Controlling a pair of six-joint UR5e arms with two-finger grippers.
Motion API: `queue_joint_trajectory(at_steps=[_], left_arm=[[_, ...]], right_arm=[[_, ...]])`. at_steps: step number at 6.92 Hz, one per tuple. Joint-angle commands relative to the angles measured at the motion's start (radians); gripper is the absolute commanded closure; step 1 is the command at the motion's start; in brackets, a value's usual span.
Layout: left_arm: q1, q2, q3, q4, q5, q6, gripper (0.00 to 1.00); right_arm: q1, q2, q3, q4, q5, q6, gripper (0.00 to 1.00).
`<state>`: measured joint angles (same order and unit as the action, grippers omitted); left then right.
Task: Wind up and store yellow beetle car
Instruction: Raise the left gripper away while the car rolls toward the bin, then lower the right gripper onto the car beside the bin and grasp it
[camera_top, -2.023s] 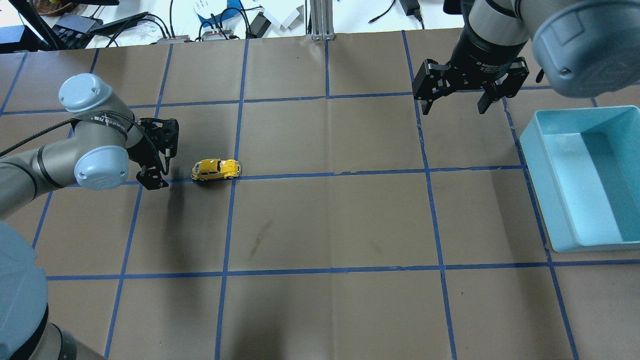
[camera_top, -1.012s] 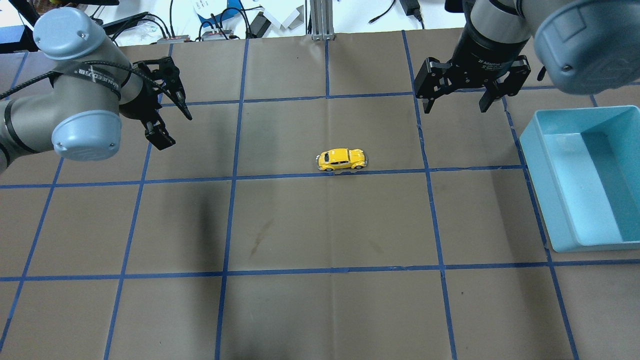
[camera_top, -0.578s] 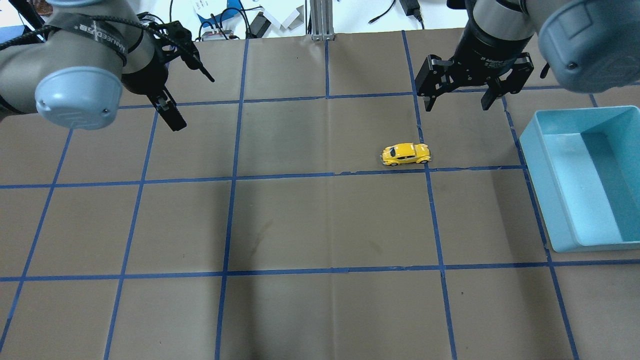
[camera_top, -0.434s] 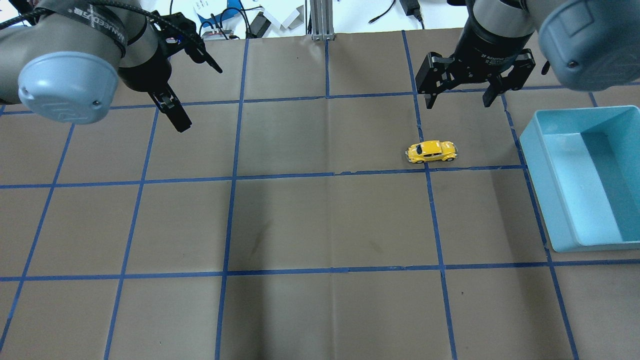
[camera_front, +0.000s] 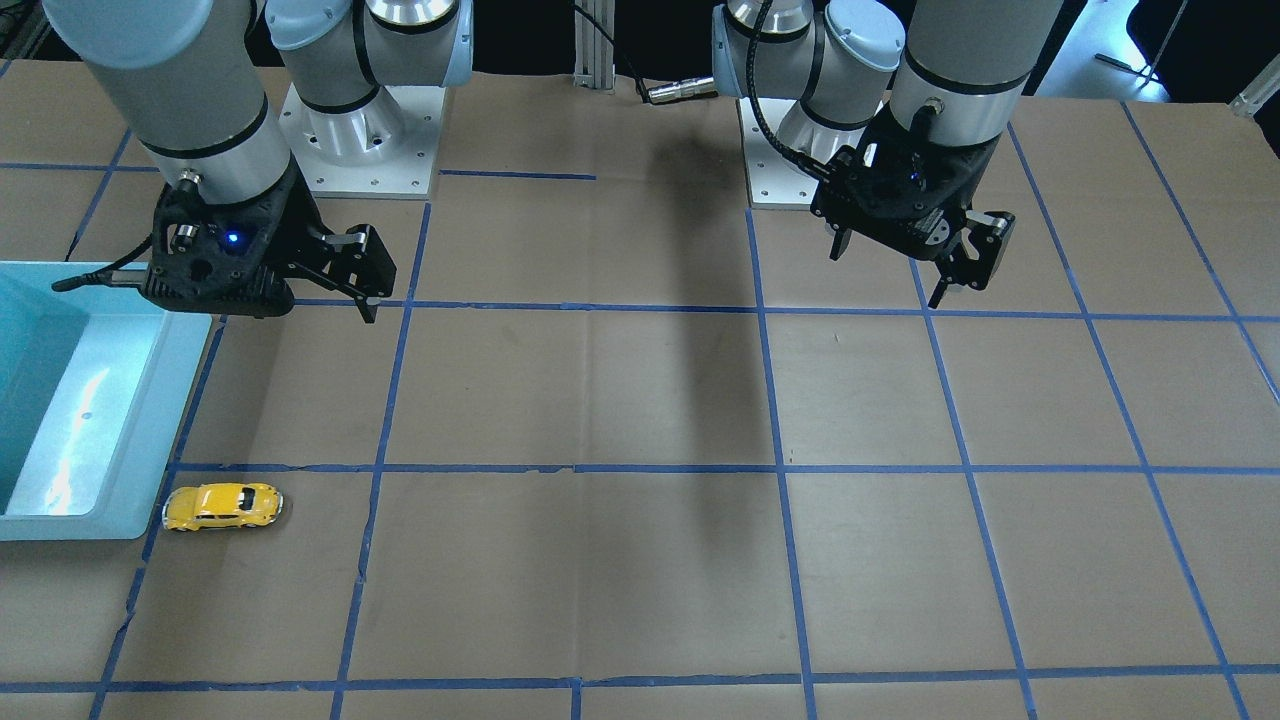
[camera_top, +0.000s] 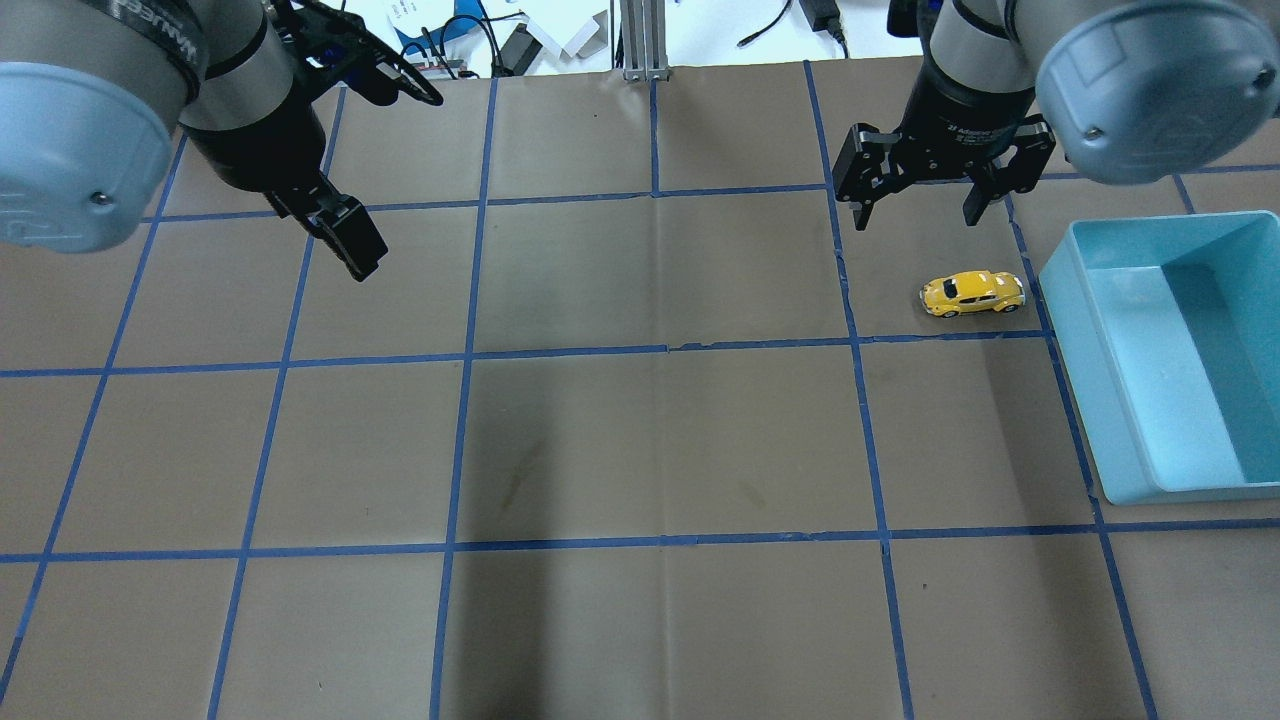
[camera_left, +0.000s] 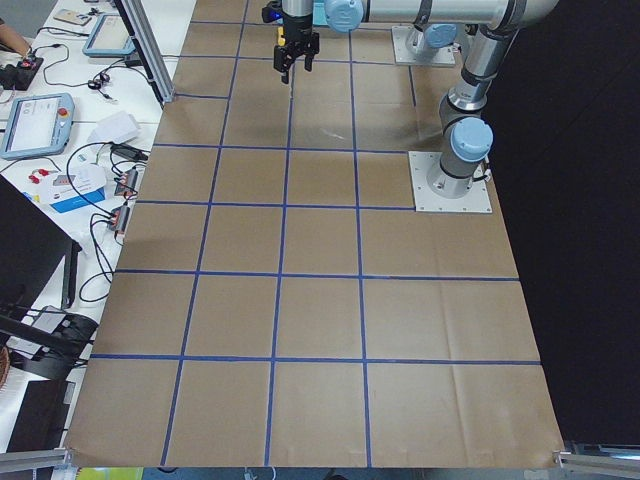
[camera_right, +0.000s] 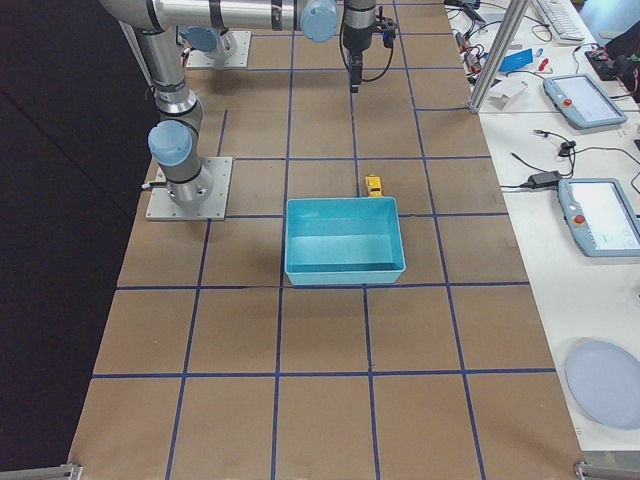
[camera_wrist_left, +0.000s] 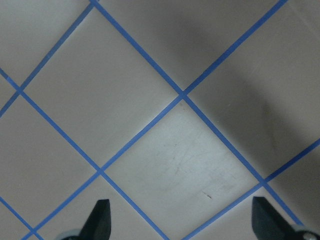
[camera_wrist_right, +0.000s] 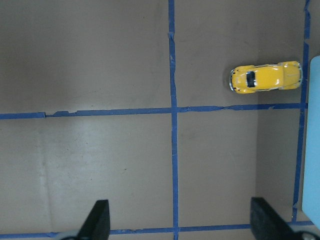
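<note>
The yellow beetle car (camera_top: 972, 293) stands on its wheels on the table (camera_top: 640, 450), right of the middle and a little toward the operators' edge. Its nose is just beside the teal bin (camera_top: 1085, 380); contact cannot be judged. The right gripper (camera_top: 917, 215) hovers near the car, not over it, with jaws spread and empty. The left gripper (camera_top: 400, 185) hangs well apart, also spread and empty. There are 2 risks: a finger descending at the nose may strike the bin wall, and an off-centre squeeze may roll the car or squirt its glossy rounded body out.
</note>
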<state>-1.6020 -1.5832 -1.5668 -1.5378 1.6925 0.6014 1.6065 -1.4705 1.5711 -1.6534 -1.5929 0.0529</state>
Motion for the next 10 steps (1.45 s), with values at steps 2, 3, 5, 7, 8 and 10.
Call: queue_joint_trajectory(at_steps=[2,3,5,7,8,10], left_arm=[[-0.004,0.047,-0.009,-0.054,-0.058,-0.279,0.00],[0.013,0.037,0.013,-0.038,-0.063,-0.326,0.00],[0.014,0.022,0.013,-0.025,-0.092,-0.495,0.00],[0.017,-0.010,0.069,-0.042,-0.074,-0.511,0.00],[0.017,-0.030,0.127,-0.123,-0.071,-0.585,0.00],[0.043,-0.018,0.134,-0.163,-0.082,-0.638,0.00]], right_arm=[[0.004,0.019,0.047,-0.006,-0.002,-0.173,0.00],[0.001,0.022,0.050,-0.008,-0.001,-0.314,0.00],[-0.010,0.035,0.055,-0.016,-0.001,-0.631,0.00],[-0.063,0.070,0.058,-0.080,-0.015,-0.906,0.00],[-0.115,0.079,0.061,-0.083,-0.016,-1.000,0.00],[-0.244,0.102,0.139,-0.219,-0.006,-1.294,0.00]])
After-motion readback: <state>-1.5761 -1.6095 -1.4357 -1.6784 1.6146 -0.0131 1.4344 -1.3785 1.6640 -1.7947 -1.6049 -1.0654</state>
